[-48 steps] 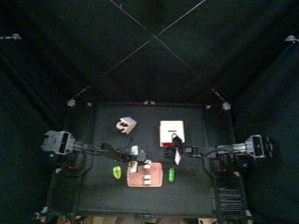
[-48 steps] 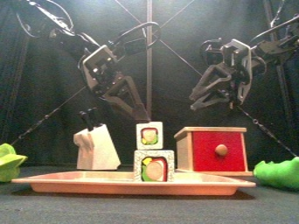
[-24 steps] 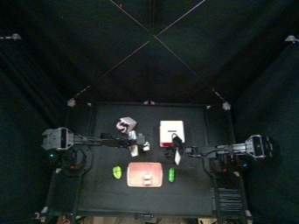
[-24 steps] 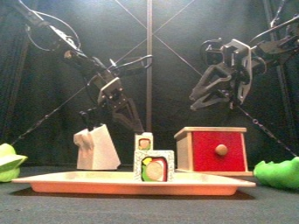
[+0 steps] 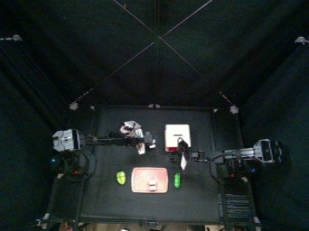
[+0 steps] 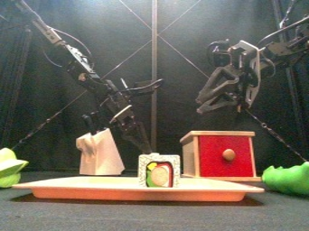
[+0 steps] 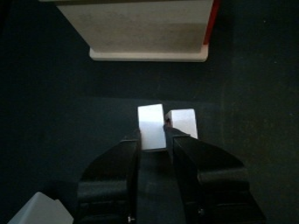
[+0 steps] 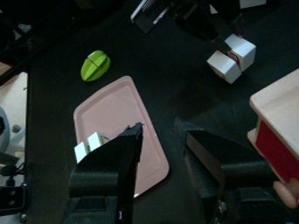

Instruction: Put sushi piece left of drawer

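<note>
Gripping a small white block-shaped sushi piece (image 7: 152, 136) between its jaws, our left gripper (image 7: 158, 157) holds it with the cream-white boxy drawer (image 7: 142, 30) at twelve o'clock. It seems light, rigid, slippery; flat sides suit pinching. Our right gripper (image 8: 163, 140) hangs open.

We see the tray (image 6: 133, 188) at table front w/ one sushi piece (image 6: 158, 170) on it. Drawer (image 6: 220, 153) sits behind tray, to the right; block (image 6: 100, 152) behind, to the left. Left gripper (image 7: 156, 147) holds another sushi piece (image 7: 152, 131) betw. block & drawer. Leafy items (image 5: 122, 177) flank the tray.
</note>
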